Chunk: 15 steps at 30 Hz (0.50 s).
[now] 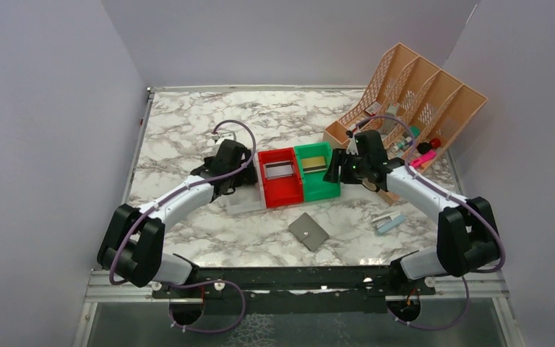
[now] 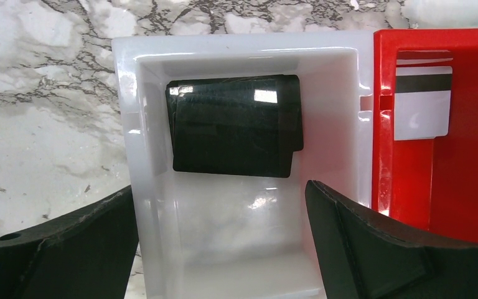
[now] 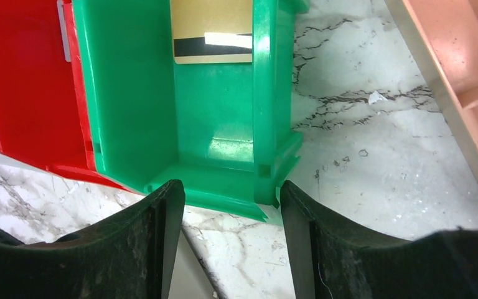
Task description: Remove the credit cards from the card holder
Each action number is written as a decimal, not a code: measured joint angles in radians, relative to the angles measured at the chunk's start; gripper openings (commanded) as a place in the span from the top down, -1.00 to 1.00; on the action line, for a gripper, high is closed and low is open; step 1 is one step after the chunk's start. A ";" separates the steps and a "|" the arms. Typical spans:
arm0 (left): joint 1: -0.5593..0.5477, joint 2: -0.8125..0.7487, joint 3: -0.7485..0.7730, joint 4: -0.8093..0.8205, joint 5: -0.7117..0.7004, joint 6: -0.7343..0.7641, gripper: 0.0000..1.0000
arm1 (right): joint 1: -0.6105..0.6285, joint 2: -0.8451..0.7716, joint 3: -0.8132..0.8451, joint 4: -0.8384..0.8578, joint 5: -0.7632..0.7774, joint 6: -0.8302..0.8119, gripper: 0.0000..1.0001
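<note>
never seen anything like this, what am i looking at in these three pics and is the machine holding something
These are two robot arms bolted at the near edge of a marble table. The wide picture looks down from above and behind them. The other two come from a camera on each wrist, so the dark shapes at the bottom are that arm's own fingers.

The left end effector hangs over a white bin with black cards inside. Next to it, a red bin holds a pale striped card. The right end effector is at a green bin with a gold card in it. A dark grey card holder lies flat in front of the bins.

Both end effectors are open and hold nothing.
</note>
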 measured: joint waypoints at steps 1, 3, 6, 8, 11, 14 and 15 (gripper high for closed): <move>0.000 0.004 0.005 0.001 0.000 0.000 -0.97 | 0.000 -0.003 0.000 -0.005 0.007 0.000 -0.30; 0.000 0.006 0.006 0.003 0.000 0.004 -0.97 | 0.000 -0.008 0.000 -0.019 0.036 -0.002 -0.37; 0.001 0.006 0.008 0.002 0.000 0.016 -0.97 | 0.000 -0.021 0.000 -0.045 0.076 -0.005 -0.44; 0.004 0.009 0.014 0.000 0.000 0.027 -0.97 | 0.000 -0.056 -0.001 -0.070 0.099 -0.009 -0.44; 0.009 0.012 0.032 -0.007 -0.002 0.038 -0.97 | 0.000 -0.139 -0.024 -0.079 0.112 -0.010 -0.45; 0.012 0.006 0.043 -0.008 -0.011 0.039 -0.97 | 0.000 -0.244 -0.087 -0.082 0.100 -0.002 -0.45; 0.012 -0.002 0.043 -0.011 -0.015 0.039 -0.98 | 0.000 -0.275 -0.114 -0.083 0.088 0.006 -0.45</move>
